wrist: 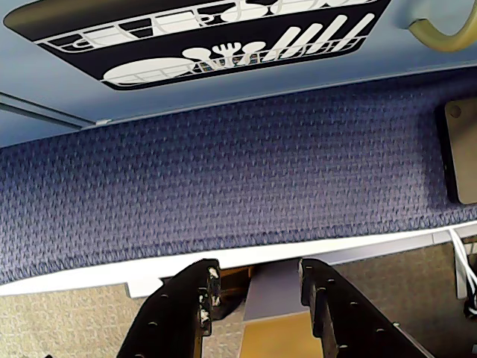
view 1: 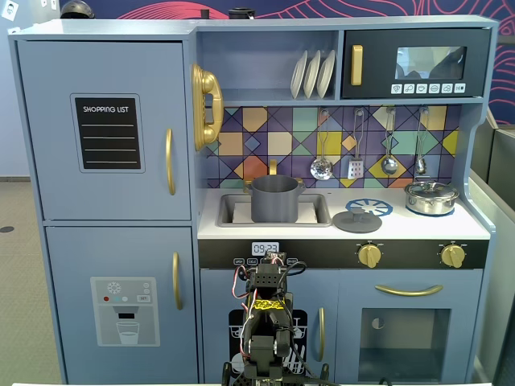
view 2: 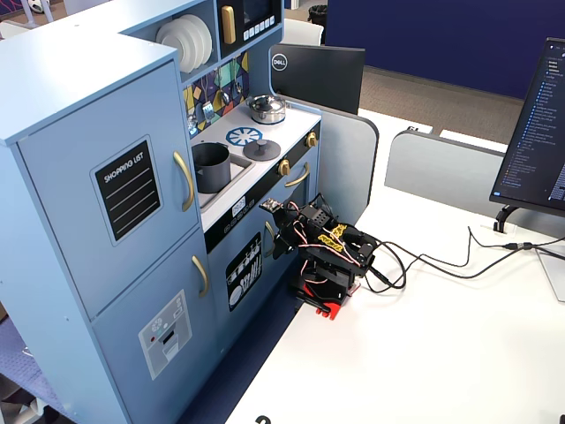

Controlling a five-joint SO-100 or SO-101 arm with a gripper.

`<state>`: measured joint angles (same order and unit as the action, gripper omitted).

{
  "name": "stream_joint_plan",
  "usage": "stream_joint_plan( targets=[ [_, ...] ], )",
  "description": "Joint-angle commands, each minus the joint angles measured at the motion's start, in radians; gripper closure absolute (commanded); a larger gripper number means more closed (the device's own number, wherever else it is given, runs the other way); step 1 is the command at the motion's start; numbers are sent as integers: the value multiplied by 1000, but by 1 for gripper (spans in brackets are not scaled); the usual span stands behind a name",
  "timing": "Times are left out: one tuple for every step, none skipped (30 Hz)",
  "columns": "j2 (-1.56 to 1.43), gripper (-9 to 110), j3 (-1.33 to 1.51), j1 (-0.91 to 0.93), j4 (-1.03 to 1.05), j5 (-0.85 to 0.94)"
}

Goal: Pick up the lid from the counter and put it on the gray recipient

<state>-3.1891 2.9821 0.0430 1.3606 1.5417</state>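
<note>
The lid point(view 1: 356, 220) is a flat dark gray disc with a small knob, lying on the toy kitchen's white counter, right of the sink; it also shows in the other fixed view point(view 2: 261, 148). The gray recipient point(view 1: 275, 199), a tall matte pot, stands in the sink point(view 2: 210, 167). My arm point(view 1: 265, 322) is folded low in front of the kitchen, well below the counter. My gripper point(wrist: 258, 270) is open and empty, pointing down past the white table edge toward the blue carpet; it also shows in a fixed view point(view 2: 282, 237).
A shiny silver pot with its own lid point(view 1: 431, 197) sits on the counter's right end. Utensils point(view 1: 354, 153) hang above the counter. The arm base stands on a white table point(view 2: 424, 353) with cables point(view 2: 441, 261). Monitors point(view 2: 538, 124) stand at the right.
</note>
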Motion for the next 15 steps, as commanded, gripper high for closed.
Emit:
stream_joint_plan(
  targets=[
    [11, 101, 20, 61, 167, -37],
    [11, 101, 20, 61, 167, -37],
    [11, 101, 20, 61, 167, -37],
    [11, 101, 20, 61, 167, -37],
    [11, 101, 20, 61, 167, -37],
    [11, 101, 20, 61, 167, -35],
    [11, 101, 20, 61, 167, -35],
    [11, 101, 20, 61, 167, -32],
    [11, 101, 20, 61, 167, -32],
    [11, 101, 20, 61, 167, -32],
    [11, 101, 20, 61, 167, -32],
    [11, 101, 20, 58, 161, -38],
    [11, 101, 20, 58, 144, -54],
    [11, 101, 18, 61, 126, -55],
    [11, 101, 9, 66, 107, -54]
  ],
)
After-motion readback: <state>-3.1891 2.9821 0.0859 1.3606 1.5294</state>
